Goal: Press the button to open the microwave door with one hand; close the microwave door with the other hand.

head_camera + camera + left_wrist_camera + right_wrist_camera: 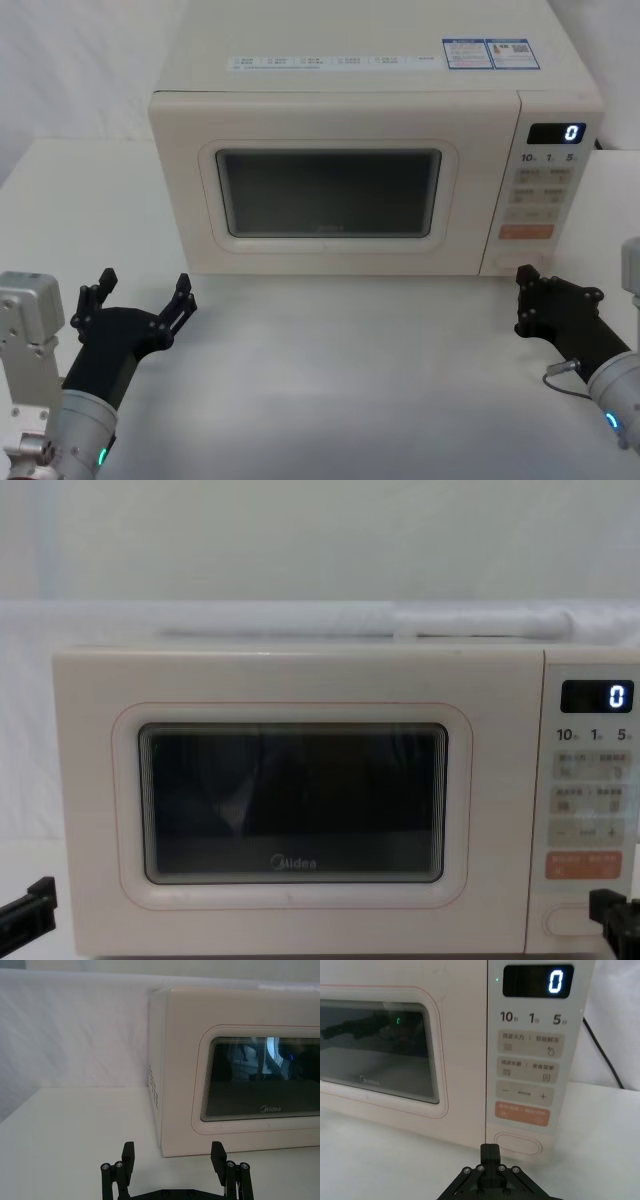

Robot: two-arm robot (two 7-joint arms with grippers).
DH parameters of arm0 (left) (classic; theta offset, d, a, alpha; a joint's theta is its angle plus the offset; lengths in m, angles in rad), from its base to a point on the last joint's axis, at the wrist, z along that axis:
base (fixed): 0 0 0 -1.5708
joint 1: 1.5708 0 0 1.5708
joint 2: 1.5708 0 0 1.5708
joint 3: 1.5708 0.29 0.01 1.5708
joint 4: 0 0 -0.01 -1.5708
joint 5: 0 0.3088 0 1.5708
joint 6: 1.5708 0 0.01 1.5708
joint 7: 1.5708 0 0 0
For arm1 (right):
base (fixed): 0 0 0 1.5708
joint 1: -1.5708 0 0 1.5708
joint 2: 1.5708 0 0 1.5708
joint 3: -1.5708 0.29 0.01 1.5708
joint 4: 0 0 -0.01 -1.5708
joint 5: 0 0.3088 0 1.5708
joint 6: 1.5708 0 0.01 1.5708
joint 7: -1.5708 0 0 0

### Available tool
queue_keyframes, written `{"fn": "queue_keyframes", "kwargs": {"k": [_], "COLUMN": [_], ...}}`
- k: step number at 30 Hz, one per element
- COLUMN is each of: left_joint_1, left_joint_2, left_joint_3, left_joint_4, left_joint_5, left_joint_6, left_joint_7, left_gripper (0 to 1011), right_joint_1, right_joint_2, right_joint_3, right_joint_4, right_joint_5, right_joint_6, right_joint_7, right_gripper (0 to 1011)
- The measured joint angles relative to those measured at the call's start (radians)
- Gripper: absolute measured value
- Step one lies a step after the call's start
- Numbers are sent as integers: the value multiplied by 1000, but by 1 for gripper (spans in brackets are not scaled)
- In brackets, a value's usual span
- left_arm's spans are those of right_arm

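— What does the setting look like?

— A white table (350, 380) carries one cream microwave (300, 80) set against a pale, draped white backdrop (75, 1030). A black cord (602, 1055) trails down behind the appliance on its right side.

— How many of each thing can be counted?

— One microwave door (180, 180), shut flush with the body, its dark window (328, 192) ringed by a thin pinkish outline and marked with a grey logo. One narrow control panel (545, 180) to the right of the door, its display (556, 133) reading a single "0". One orange key (522, 1113), and directly below it one wide cream button (517, 1144) at the very bottom of the panel. Two blue-and-white stickers (490, 53) sit on the top of the casing.

— And the arms?

— Two. The left gripper (145, 292) hangs just above the table in front of the door's lower left corner, well short of it, its fingers (128, 1156) spread wide and holding nothing. The right gripper (527, 284) sits low in front of the panel, its fingers (490, 1152) drawn together into a single tip aimed at the button, close to it but apart. The left wrist shows a green light, the right wrist a blue one.
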Motion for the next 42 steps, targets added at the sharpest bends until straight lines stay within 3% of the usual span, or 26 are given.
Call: {"fn": "queue_keyframes", "kwargs": {"k": [12, 27, 42], "left_joint_1": [0, 0, 0], "left_joint_2": [0, 0, 0], "left_joint_3": [0, 0, 0], "left_joint_4": [0, 0, 0], "left_joint_5": [0, 0, 0], "left_joint_6": [0, 0, 0], "left_joint_7": [0, 0, 0], "left_gripper": [1001, 1001, 1001], "right_joint_1": [49, 103, 143], "right_joint_2": [-17, 16, 7], "right_joint_3": [-15, -19, -31], "right_joint_4": [72, 130, 185], "right_joint_5": [4, 32, 56], "right_joint_6": [18, 41, 31], "right_joint_7": [2, 50, 49], "right_gripper": [0, 0, 0]}}
